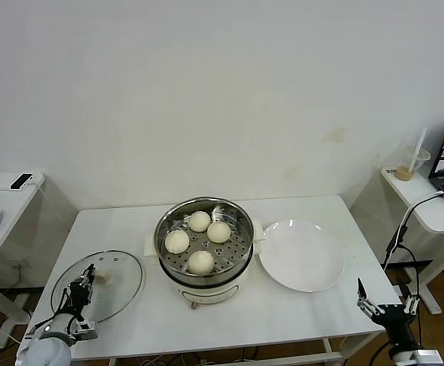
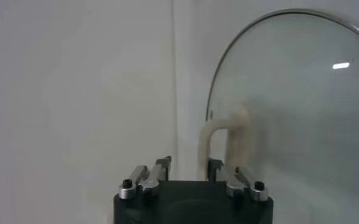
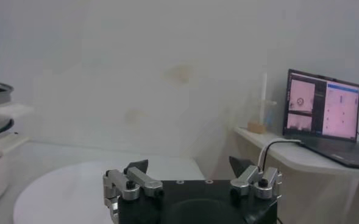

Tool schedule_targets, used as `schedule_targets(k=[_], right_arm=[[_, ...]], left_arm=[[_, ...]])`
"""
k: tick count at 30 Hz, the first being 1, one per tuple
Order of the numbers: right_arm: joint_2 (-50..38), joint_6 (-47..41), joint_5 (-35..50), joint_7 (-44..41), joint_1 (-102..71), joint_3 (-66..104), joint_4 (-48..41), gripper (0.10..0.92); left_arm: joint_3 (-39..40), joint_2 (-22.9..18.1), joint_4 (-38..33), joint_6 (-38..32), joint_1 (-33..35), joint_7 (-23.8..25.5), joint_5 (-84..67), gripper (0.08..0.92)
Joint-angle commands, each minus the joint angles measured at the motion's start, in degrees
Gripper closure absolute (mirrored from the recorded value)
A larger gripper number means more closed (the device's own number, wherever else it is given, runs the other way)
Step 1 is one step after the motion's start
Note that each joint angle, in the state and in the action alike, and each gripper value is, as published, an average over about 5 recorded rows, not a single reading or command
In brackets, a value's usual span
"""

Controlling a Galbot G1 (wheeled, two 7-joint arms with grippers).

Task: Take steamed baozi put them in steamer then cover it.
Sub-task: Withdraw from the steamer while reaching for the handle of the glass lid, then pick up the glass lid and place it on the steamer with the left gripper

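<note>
The steamer (image 1: 204,248) is sitting in the middle of the white desk (image 1: 283,313), with its top uncovered. Four buns (image 1: 200,221) are lying on the perforated tray inside it, two of them touching. The glass lid (image 1: 119,286) is lying flat near the desk's front left corner, well apart from the steamer, with its cream handle (image 2: 225,137) standing up. The left tool (image 1: 85,288) is hanging over the lid's middle, its fingers (image 2: 162,167) drawn in close on either side of the handle; whether they are already pressing on it cannot be told. The right tool (image 1: 386,305) is waiting off the desk's front right corner with its jaws spread wide and nothing between them. A white plate (image 1: 302,255) is lying bare just to the right of the steamer, near the desk's right edge. On a side shelf past the right edge a laptop (image 3: 322,106) is showing a lit screen, but its writing is too small to read. No label or brand can be read on the steamer or the lid.
</note>
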Motion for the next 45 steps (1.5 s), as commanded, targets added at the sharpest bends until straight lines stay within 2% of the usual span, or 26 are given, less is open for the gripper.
schedule_targets(k=[1, 5, 11, 19, 25, 30, 33, 40, 45], right_arm=[[-0.23, -0.02, -0.11, -0.04, 0.08, -0.59, 0.05, 0.203], [-0.65, -0.05, -0.19, -0.08, 0.18, -1.02, 0.05, 0.203], [-1.45, -0.08, -0.31, -0.15, 0.75, -1.66, -0.37, 0.203], [-2.69, -0.03, -0.5, -0.34, 1.7, -2.53, -1.37, 0.203], [-2.94, 0.08, -1.78, -0.58, 2.59, -3.7, -2.29, 0.203], [-2.88, 0.42, -3.16, -0.8, 2.71, -4.83, -2.62, 0.203], [-2.83, 0.56, -3.36, -0.78, 2.66, -5.59, -2.95, 0.203], [-2.65, 0.93, -4.9, -0.58, 3.27, -7.6, -4.16, 0.203], [-2.46, 0.85, -7.35, -0.34, 4.63, -9.27, -5.21, 0.203]], left_arm=[[-1.7, -0.7, -5.0, 0.35, 2.99, -2.82, -0.35, 0.813], [-3.61, -2.37, -11.06, 1.93, 6.31, -4.97, 0.43, 0.876], [-6.33, -4.87, -19.11, 6.61, 10.56, -5.4, 3.08, 0.877], [-10.86, -5.94, -27.79, 11.83, 14.19, -0.21, 5.23, 0.877], [-12.29, -4.63, -38.31, 14.8, 16.42, 4.91, 3.52, 0.877], [-8.75, -2.76, -46.65, 17.02, 16.41, 7.06, 0.53, 0.877], [-5.53, -0.93, -48.73, 18.0, 15.11, 7.39, -1.2, 0.877], [4.84, 3.83, -47.01, 21.39, 10.39, 6.91, -4.28, 0.877], [12.42, 4.66, -44.45, 24.1, 4.32, 8.44, -2.99, 0.877]])
